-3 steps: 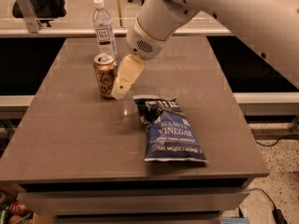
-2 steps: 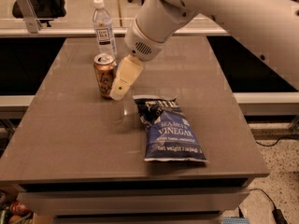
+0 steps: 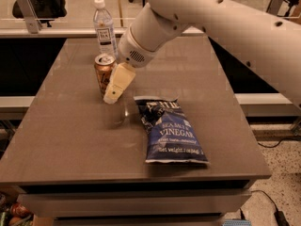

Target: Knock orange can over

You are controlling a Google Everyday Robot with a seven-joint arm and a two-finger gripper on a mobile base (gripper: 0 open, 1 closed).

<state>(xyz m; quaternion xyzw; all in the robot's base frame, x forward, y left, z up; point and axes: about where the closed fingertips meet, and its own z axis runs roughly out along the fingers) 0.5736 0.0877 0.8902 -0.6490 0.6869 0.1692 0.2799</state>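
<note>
The orange can (image 3: pixel 102 73) stands upright on the brown table (image 3: pixel 70 140), left of centre toward the back. It has a silver top and dark lettering. My gripper (image 3: pixel 113 96) hangs from the white arm that comes in from the upper right. Its cream fingers point down and left, right beside the can's right side, level with its upper half and well above the table. I cannot tell whether the gripper touches the can.
A clear water bottle (image 3: pixel 105 28) with a white cap stands just behind the can. A blue bag of salt and vinegar chips (image 3: pixel 168 128) lies flat to the right of the gripper. The table's front edge is near the bottom.
The gripper has shifted slightly left toward the can. The can still stands upright in the same spot.
</note>
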